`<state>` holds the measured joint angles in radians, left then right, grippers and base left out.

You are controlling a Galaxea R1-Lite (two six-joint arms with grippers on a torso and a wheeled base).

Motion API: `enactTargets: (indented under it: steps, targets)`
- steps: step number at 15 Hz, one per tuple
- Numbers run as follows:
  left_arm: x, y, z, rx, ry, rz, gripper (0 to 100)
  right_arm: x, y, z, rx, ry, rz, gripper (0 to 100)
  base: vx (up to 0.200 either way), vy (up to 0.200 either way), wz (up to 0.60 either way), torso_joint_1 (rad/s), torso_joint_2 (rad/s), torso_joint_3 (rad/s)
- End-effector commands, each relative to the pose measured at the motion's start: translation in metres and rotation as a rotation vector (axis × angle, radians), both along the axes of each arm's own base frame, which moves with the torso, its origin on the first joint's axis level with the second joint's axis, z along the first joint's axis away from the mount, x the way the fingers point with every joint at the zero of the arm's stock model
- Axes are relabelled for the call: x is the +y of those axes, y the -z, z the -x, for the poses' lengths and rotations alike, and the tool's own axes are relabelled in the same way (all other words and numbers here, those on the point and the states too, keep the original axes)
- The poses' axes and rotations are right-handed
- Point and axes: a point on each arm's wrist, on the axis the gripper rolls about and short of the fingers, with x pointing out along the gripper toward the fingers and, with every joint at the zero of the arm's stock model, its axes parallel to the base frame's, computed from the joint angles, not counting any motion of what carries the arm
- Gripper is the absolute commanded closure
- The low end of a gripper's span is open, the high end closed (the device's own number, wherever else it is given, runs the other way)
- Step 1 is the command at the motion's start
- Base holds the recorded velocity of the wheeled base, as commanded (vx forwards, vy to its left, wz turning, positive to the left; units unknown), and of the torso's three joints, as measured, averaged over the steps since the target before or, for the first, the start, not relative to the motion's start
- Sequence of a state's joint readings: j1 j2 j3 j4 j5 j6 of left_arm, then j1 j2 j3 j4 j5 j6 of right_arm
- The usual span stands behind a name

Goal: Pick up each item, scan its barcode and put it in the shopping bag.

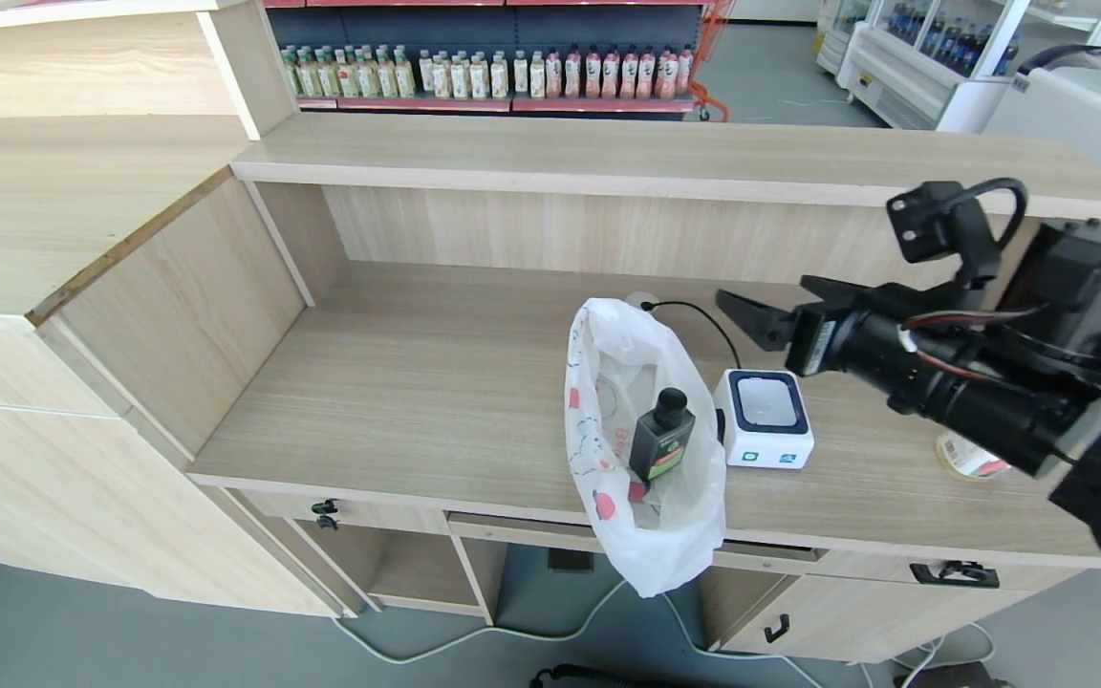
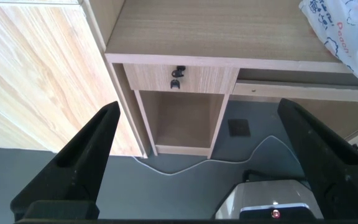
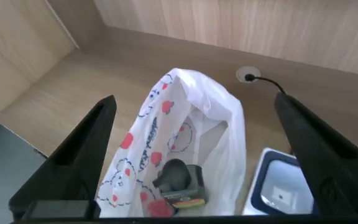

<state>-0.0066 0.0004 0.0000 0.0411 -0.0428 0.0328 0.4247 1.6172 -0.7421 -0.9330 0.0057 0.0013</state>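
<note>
**Visitor:** How does the right pincer (image 1: 763, 304) stand?

**Attendant:** Its fingers are spread apart with nothing between them, and it hangs in the air above the desk (image 1: 417, 401). Below and ahead of its tips lies the shopping bag (image 1: 646, 521), white with red prints. The bag's mouth gapes upward and one end droops over the desk's front edge.

**Visitor:** And the goods?

**Attendant:** A dark bottle (image 1: 662, 441) with a black cap rests inside the bag, beneath the pincer's open span. A white scanner (image 1: 766, 418) stands just beside the bag, almost directly under the pincer. Its black cable (image 1: 703, 320) runs to a hole (image 1: 641, 301) in the desk. A pale container (image 1: 966, 457), half hidden by the arm, sits on the desk back toward the wrist.

**Visitor:** The left pincer (image 2: 197, 106)?

**Attendant:** Its fingers are likewise apart and empty. It is raised, facing the open cubby (image 2: 182, 124) and the drawer front (image 2: 179, 78) under the desk.
</note>
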Motion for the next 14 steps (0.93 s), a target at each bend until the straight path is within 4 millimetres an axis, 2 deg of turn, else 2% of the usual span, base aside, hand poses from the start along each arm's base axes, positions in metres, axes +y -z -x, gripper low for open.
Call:
enactTargets:
  steps: [1,2,5,8,10,12,14]
  targets:
    - [0.0,0.0,0.0,0.0,0.001,0.001,0,-0.048,0.003,0.051,0.061,0.148,-0.029,0,0.0,0.0,0.0,0.0,0.0,0.0]
    - [0.0,0.0,0.0,0.0,0.0,-0.001,0,-0.067,0.02,0.062,0.115,0.221,-0.032,0,-0.2,-0.2,0.0,-0.002,0.0,0.002]
    - [0.0,0.0,0.0,0.0,0.001,0.001,0,-0.097,0.04,0.077,0.173,0.353,-0.026,0,-0.2,-0.2,0.0,0.006,0.0,0.002]
    - [0.0,0.0,0.0,-0.001,0.0,0.005,0,-0.106,0.056,0.081,0.241,0.401,-0.048,0,-0.2,-0.2,0.0,-0.002,0.0,0.007]
    - [0.0,0.0,0.0,0.0,0.001,0.002,0,-0.105,0.06,0.082,0.246,0.397,-0.038,0,-0.2,-0.2,0.0,0.0,0.0,0.002]
    - [0.0,0.0,0.0,0.001,0.001,-0.001,0,-0.105,0.058,0.08,0.208,0.382,-0.046,0,-0.2,-0.2,0.0,0.002,0.0,-0.002]
    - [0.0,0.0,-0.001,0.012,0.003,-0.001,0,-0.109,0.053,0.068,0.163,0.408,-0.057,0,0.0,-0.2,0.0,-0.002,0.0,0.005]
